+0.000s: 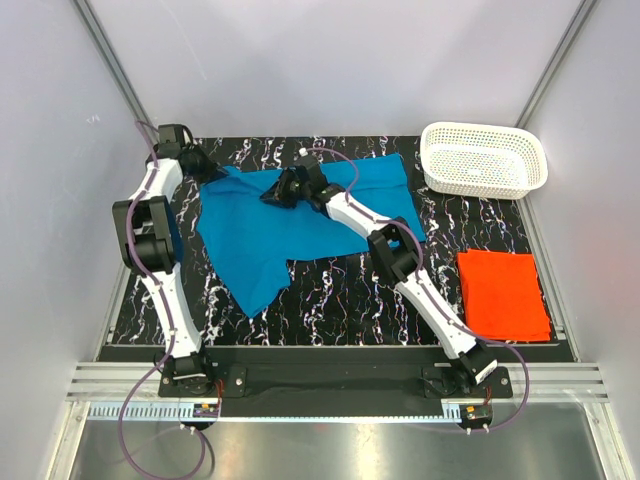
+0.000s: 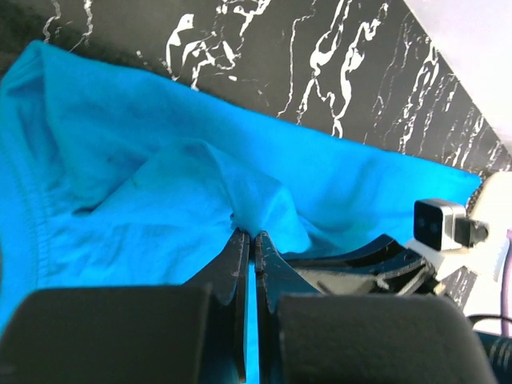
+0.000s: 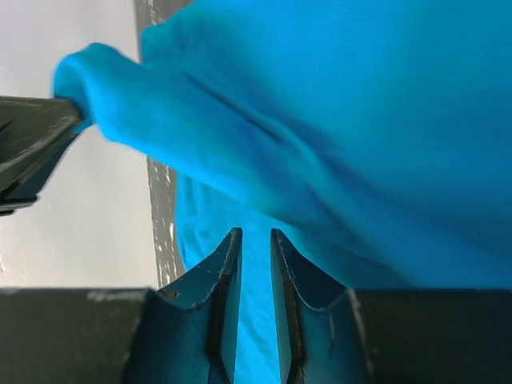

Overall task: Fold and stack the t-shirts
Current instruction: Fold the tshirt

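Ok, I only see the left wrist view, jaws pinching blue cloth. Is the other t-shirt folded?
Observer: Yes, the orange-red t-shirt lies folded flat on the table's right side.
Operator: Where's the basket?
Observer: The white basket sits at the far right corner, beyond that folded shirt.
Operator: How does the blue one lie overall?
Observer: The blue t-shirt is spread partly folded across the middle, one end trailing toward the near edge.

Matt cloth t-shirt [image 1: 250,250], plastic basket [image 1: 484,186]

Lab test cell, white panel walls [image 1: 330,60], aluminium rails [image 1: 570,381], marbled tabletop [image 1: 340,300]
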`<state>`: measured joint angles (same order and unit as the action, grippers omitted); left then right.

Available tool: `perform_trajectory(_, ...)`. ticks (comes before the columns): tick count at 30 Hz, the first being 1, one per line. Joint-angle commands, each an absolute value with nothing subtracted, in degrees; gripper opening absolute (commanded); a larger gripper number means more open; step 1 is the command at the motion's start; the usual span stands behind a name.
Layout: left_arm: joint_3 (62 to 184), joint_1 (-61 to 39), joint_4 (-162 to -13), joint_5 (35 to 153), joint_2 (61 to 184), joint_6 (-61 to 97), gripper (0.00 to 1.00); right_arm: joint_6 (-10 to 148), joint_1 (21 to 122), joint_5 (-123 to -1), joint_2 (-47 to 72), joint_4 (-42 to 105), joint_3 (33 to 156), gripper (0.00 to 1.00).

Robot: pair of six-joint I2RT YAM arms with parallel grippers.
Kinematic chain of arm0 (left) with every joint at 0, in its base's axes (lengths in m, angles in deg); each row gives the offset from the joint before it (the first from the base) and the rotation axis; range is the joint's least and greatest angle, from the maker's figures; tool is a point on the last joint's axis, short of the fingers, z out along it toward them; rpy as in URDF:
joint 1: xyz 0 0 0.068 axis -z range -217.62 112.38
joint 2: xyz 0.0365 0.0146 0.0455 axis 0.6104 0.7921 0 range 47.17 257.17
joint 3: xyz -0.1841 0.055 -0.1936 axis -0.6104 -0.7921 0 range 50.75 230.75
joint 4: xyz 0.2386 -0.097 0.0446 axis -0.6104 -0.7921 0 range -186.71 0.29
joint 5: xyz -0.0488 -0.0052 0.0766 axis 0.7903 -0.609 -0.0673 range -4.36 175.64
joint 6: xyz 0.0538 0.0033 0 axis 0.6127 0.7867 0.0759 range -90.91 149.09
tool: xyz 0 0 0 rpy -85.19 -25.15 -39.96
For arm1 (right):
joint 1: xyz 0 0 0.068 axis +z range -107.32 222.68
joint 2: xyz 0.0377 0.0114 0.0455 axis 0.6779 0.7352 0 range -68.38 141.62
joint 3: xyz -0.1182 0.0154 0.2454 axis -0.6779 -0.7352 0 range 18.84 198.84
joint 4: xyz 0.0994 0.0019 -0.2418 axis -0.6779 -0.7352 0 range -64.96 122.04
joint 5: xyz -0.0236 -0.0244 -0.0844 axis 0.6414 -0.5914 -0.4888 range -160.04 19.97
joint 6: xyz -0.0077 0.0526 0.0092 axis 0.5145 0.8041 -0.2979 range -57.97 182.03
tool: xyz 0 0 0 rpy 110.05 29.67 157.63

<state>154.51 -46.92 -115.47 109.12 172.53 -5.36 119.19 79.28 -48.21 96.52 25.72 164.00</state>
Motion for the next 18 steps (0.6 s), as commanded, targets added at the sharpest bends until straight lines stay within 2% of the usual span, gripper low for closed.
perform_trajectory(1, 156.7, -46.9, -111.2, 112.5, 173.4, -7.0, 0.01, 120.7, 80.9, -52.2, 96.7, 31.6, 166.6, 0.27)
perform_trajectory(18, 148.9, -46.8, -107.6, 113.8, 168.6, -8.5, 0.02, 126.8, 82.2, -66.7, 102.1, 31.6, 171.3, 0.31)
